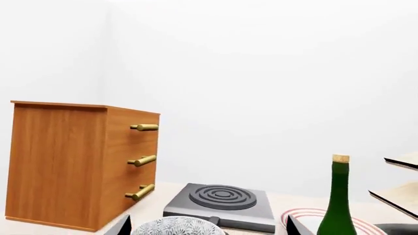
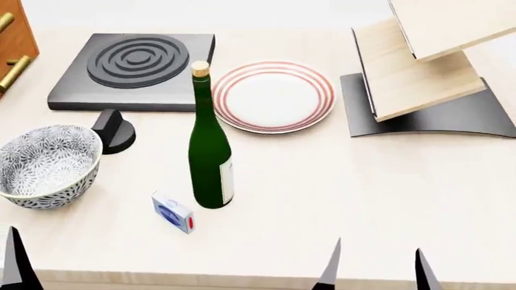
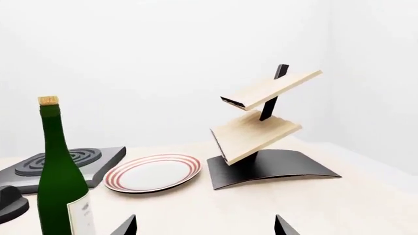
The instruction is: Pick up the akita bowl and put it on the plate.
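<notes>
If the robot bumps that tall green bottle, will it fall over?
Probably yes. The green bottle stands upright, tall and narrow on a small base, so a high nudge would likely tip it. Being round, it may then roll toward the plate.

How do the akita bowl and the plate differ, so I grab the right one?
The akita bowl is deep and narrower; the plate is flat and wider. The bowl has a dense grey-black floral pattern; the plate is plain white with red rim rings. Both are round, empty and upright on the table.
</notes>
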You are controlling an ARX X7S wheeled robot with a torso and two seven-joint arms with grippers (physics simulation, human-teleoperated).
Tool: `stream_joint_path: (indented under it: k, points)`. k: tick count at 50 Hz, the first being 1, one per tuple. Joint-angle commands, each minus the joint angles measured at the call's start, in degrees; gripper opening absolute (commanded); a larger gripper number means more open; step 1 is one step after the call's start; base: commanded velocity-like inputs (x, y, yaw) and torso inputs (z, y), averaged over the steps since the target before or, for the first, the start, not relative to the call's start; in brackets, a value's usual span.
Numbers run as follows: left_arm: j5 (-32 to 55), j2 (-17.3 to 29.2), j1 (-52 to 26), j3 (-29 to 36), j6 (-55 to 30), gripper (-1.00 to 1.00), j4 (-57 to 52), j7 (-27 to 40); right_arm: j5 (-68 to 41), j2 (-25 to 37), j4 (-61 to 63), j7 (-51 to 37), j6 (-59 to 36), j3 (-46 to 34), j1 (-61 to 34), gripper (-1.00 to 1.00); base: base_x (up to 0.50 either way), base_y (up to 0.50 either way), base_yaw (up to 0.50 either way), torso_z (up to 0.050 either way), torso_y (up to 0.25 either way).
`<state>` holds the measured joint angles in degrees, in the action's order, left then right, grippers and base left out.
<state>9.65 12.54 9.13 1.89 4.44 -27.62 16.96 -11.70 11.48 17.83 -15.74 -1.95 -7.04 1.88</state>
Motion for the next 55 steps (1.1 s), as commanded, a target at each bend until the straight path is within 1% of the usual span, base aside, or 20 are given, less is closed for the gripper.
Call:
stream_joint_path:
  k: [1,8,15,55]
  points:
    - [0.29,0.35,0.19,0.16,0.47,1.0,0.11,0.32,1.79,0.26,0.21,-0.66,1.61,-1.2,0.57,1.0,0.0,0.0,0.0,0.0,0.0]
    - [1.07,0.63,0.34,0.2,0.8,1.0,0.07,0.23,2.2,0.49,0.41,-0.88,2.65,-1.54,0.97,1.0,0.1,0.0,0.0,0.0,0.0]
    - [0.61,0.64,-0.08,0.53,1.33,1.0,1.25,0.46,2.04,0.53,-0.68,-0.82,2.83,-2.0,0.64,1.0,0.21,0.0,0.0,0.0,0.0]
    - [0.92,1.76,0.19,1.35,1.5,1.0,0.44,1.76,2.02,1.53,-0.89,-2.03,3.17,-3.37,0.31,1.0,0.21,0.0,0.0,0.0,0.0]
